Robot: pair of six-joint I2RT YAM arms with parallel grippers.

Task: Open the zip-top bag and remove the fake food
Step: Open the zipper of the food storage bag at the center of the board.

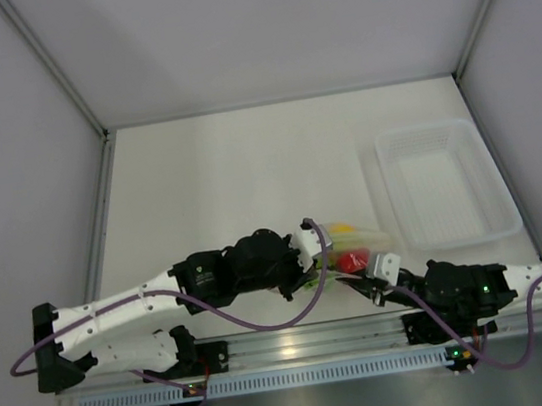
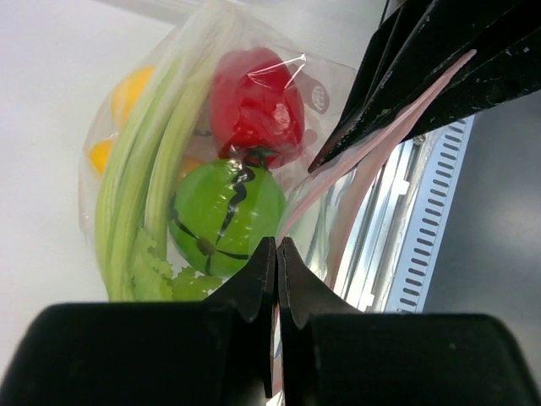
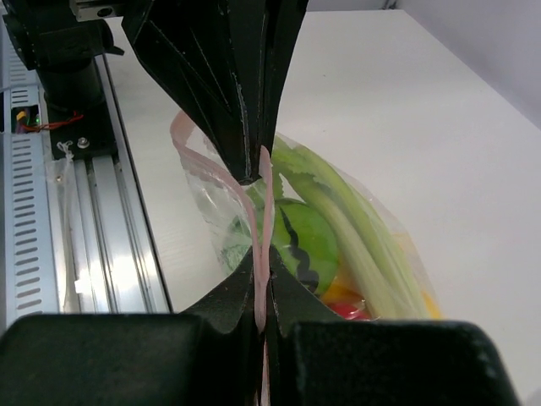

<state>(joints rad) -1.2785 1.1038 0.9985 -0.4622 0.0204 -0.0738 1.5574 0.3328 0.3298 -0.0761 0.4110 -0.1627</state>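
Our left tool point(image 2: 276, 247) and right tool point(image 3: 262, 275) are each pressed together on the pink zip strip point(image 3: 258, 228) of the bag point(image 2: 325, 97), a clear crinkly film pouch at the near edge of the white tabletop point(image 1: 227, 179), just left of the rectangular translucent tray point(image 1: 423, 131). Inside we see glossy food point(image 2: 226, 211): a round green ball, a lumpy red pepper, yellow pieces, long pale-green stalks.

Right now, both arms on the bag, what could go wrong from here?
1. The left gripper pinches the pink zip strip only at its very tips; it may slip out when the grippers pull apart.
2. The zip-top bag lies close to the near rail; once open, the green ball could roll onto it.
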